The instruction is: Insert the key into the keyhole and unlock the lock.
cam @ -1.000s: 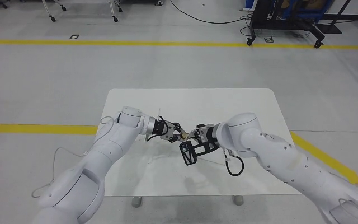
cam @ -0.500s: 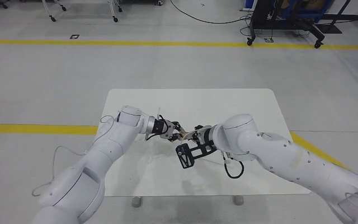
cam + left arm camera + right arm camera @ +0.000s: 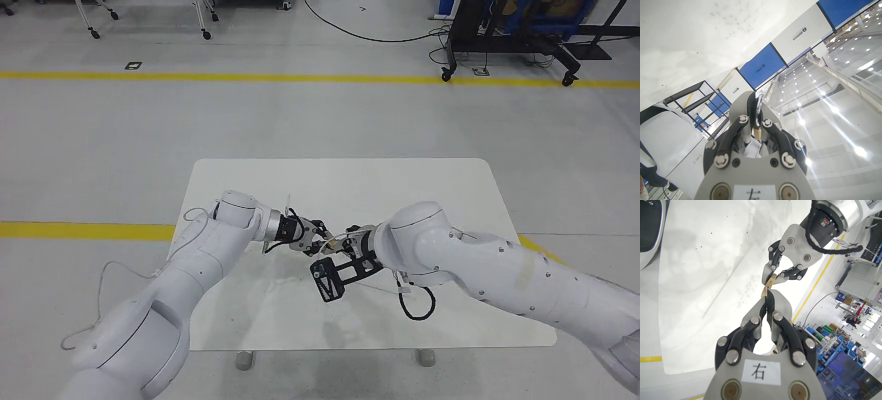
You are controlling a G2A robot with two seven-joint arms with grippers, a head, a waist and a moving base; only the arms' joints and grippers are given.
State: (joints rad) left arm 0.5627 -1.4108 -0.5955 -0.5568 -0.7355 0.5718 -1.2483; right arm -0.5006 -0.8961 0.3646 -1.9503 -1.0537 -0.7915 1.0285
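Note:
A small brass padlock (image 3: 770, 283) with a silver shackle (image 3: 759, 107) hangs above the white table (image 3: 440, 190). My left gripper (image 3: 756, 100) is shut on the lock, which shows as a brass speck (image 3: 327, 241) from above. My right gripper (image 3: 767, 294) is shut, and its tips are close to the lock's free end at the keyhole. The key is almost wholly hidden between its pads. From the right wrist view, the left gripper (image 3: 770, 277) faces mine tip to tip. Both grippers meet over the table's middle, left gripper (image 3: 312, 236) and right gripper (image 3: 345, 240).
A black cable (image 3: 415, 300) loops under the right forearm. Bare white tabletop lies all around the grippers, and its front edge (image 3: 380, 346) is well away from them. One yellow floor line runs up to the table's sides; the other and the racks are far off.
The right arm's wrist has turned and shifted a little toward the left arm, with its black bracket swinging leftward. The left gripper has held the lock nearly still.

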